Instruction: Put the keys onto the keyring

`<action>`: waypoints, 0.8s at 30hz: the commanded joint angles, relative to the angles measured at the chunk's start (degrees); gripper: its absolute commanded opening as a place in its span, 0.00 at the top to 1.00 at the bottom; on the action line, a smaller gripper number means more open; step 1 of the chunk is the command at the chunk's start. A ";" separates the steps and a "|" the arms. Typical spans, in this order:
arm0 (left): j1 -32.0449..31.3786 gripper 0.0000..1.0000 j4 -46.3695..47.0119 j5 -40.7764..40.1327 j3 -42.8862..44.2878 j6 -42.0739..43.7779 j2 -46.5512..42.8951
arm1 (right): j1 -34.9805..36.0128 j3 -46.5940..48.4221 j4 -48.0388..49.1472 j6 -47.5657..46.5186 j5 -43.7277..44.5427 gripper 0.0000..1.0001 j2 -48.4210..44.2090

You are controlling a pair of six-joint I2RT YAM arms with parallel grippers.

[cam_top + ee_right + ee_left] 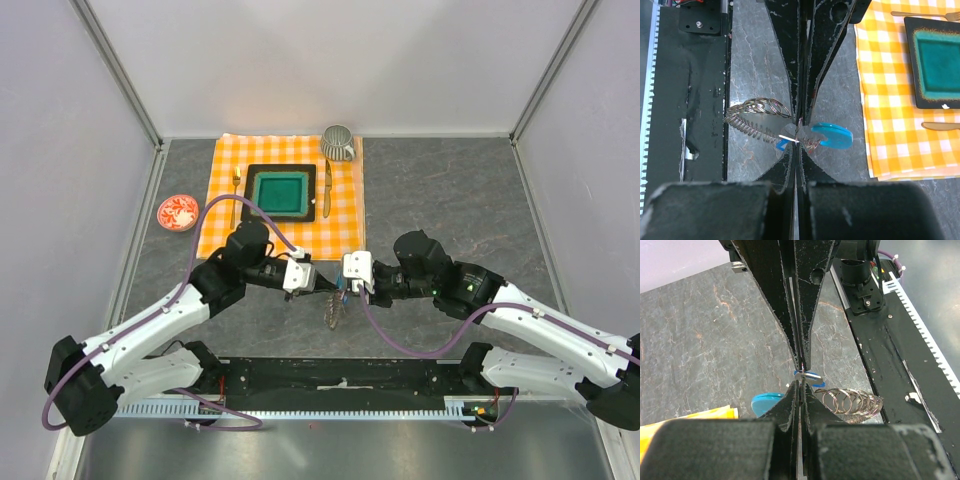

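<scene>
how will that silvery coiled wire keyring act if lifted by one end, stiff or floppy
Probably floppy: the silvery coiled wire keyring curves, its loops fanned unevenly. Likely light, being thin open wire. It may snag, since loops crowd the flat blue plastic tag.

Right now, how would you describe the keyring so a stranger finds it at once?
From the near edge of the orange checked cloth, look to where the left gripper and right gripper meet. The keyring is at their tips: a silvery coil of wire loops, unlike the flat blue tag beside it.
</scene>
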 commanded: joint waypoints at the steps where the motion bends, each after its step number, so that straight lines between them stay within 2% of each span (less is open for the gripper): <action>1: -1.10 0.98 3.84 2.37 2.32 -1.97 0.62 | 0.79 0.64 4.49 -0.47 -2.74 1.00 -0.39; 24: -3.38 0.98 3.84 -0.35 3.20 -3.91 1.50 | 1.23 0.64 5.63 1.02 -2.22 1.00 -0.31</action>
